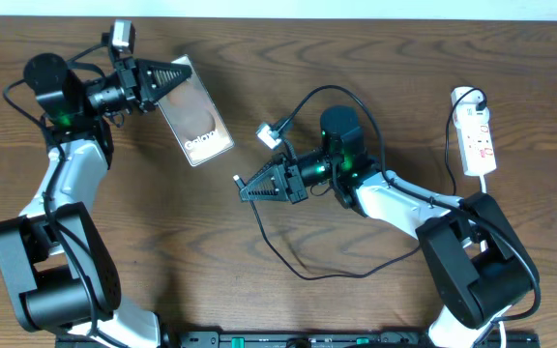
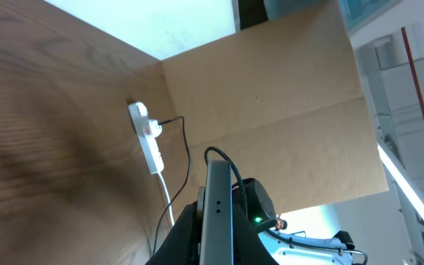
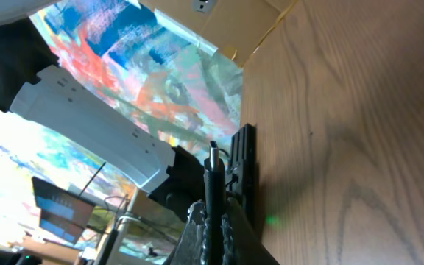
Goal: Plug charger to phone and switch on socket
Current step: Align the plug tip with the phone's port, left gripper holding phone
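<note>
The charger (image 1: 237, 180) tip sits in your right hand (image 1: 244, 188). That hand is closed tight on it, and in the right wrist view the little plug (image 3: 213, 165) pokes out past the fingers. The long black cable hangs down in a loop on the table (image 1: 356, 58) and runs back toward the right side.

The phone (image 1: 196, 116) is up and to the left of the plug. It is near, but not touching. Your left hand (image 1: 182, 75) is closed on the far end of the phone. The end with the white letters points toward the plug. In the left wrist view you see the phone (image 2: 217, 213) edge-on between the fingers. It is lifted off the table.

The socket (image 1: 478, 135) lies far off on the right side, with a black cable going into it.

I think you are at the plugging-in step, and it is not done yet. Next, move the plug up to the near end of the phone. Line it up straight with the little hole there and push gently. The hole is too small to see here. The socket switch comes after that.
</note>
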